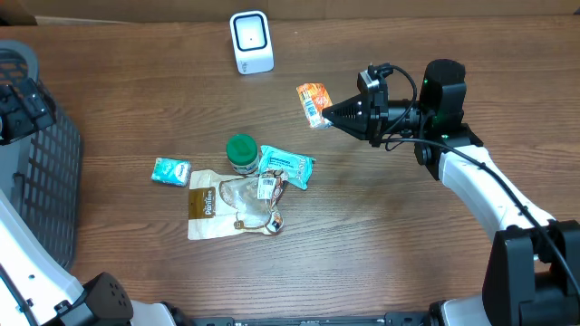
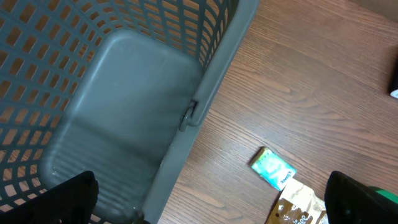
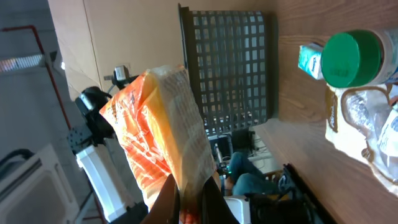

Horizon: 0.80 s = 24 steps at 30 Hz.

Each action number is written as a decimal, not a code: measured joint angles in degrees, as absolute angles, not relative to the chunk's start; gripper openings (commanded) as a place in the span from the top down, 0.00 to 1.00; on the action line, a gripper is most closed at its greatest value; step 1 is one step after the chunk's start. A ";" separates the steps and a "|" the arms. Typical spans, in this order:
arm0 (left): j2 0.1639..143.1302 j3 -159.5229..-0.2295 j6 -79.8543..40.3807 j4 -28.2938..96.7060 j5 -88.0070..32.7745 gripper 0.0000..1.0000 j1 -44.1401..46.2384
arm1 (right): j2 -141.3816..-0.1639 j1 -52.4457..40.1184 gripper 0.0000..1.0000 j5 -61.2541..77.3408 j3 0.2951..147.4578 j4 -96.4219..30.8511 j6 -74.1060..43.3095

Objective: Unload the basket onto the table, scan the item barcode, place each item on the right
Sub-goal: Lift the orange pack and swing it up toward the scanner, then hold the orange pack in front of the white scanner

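Note:
My right gripper is shut on one edge of an orange snack packet, held above the table to the right of the white barcode scanner at the back edge. The right wrist view shows the orange packet sticking up from the closed right gripper. Far to the left, my left gripper hovers over the grey basket. From its wrist camera the left gripper is open, its fingers spread wide with nothing between them.
A green-lidded jar, a teal wipes pack, a small teal packet and a white pouch with a brown label and a clear window lie clustered mid-table. The basket rim runs beside the left gripper.

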State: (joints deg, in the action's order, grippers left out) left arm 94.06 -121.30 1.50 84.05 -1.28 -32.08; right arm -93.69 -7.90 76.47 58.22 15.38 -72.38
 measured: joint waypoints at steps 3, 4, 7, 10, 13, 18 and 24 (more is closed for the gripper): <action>94.06 -121.30 1.50 84.05 -1.28 0.01 -32.08 | -93.69 -7.90 0.96 76.29 58.24 12.16 -68.82; 94.06 -121.30 1.50 84.05 -1.28 0.00 -32.08 | -93.69 -7.90 0.96 76.05 58.28 10.17 -67.44; 94.06 -121.30 1.52 84.05 -1.30 0.00 -32.08 | -93.69 -7.90 0.96 74.13 58.52 0.64 -61.71; 94.06 -121.30 1.50 84.05 -1.30 0.01 -32.08 | -93.69 -8.03 0.96 69.56 58.59 -11.75 -53.47; 94.06 -121.30 1.50 84.05 -1.28 0.00 -32.08 | -93.69 -8.40 0.96 64.36 58.61 -17.93 -47.57; 94.06 -121.30 1.50 84.05 -1.28 0.00 -32.08 | -93.71 -9.19 0.96 55.37 60.29 -28.38 -40.07; 94.06 -121.30 1.50 84.05 -1.30 0.01 -32.08 | -94.91 -12.60 0.96 36.38 79.70 -50.22 -30.81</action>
State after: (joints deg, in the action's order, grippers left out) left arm 94.06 -121.30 1.50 84.05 -1.30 -32.08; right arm -94.91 -12.60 36.38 79.70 -50.22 -30.81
